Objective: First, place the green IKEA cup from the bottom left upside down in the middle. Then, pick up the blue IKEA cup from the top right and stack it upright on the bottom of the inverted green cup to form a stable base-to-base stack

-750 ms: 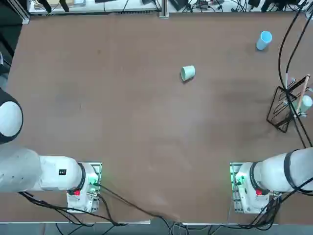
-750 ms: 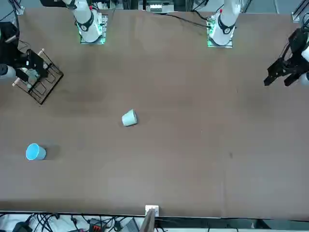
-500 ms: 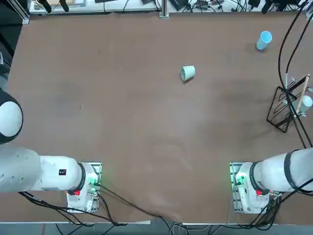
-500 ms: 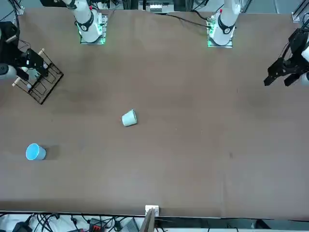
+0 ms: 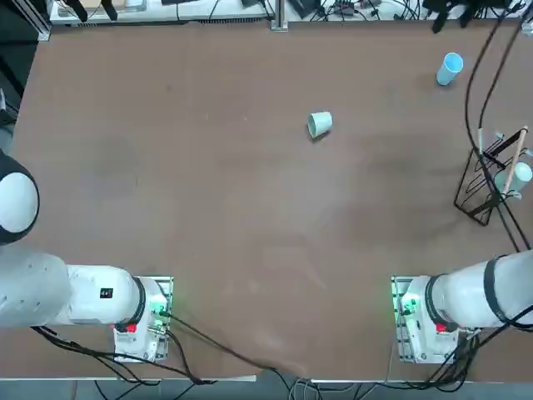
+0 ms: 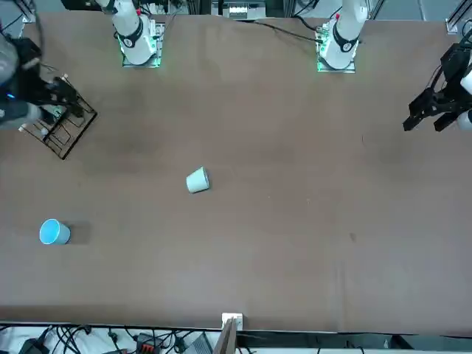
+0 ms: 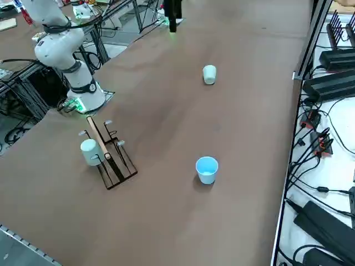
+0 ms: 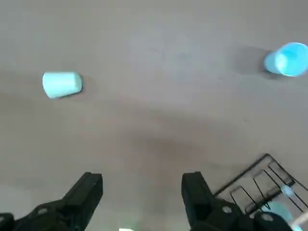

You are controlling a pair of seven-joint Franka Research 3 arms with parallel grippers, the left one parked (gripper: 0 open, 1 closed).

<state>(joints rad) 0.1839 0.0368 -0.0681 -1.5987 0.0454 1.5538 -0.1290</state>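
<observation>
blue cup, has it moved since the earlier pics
No, in the top view the blue cup stands where it did relative to the rack. The right gripper is open above the table.

Green cup (image 7: 209,74) pale mint; blue cup (image 7: 207,170) light sky-blue; desk (image 7: 166,122) plain brown; rack (image 7: 117,158) black with pale tan bar (image 7: 99,136); cup in rack (image 7: 91,152) pale mint; arm (image 5: 475,296) white with dark bands, cables (image 5: 487,142) black

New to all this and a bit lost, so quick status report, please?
Right gripper open, nothing held. Green cup on its side; blue cup upright, unstacked. Nothing between the cups.
</observation>
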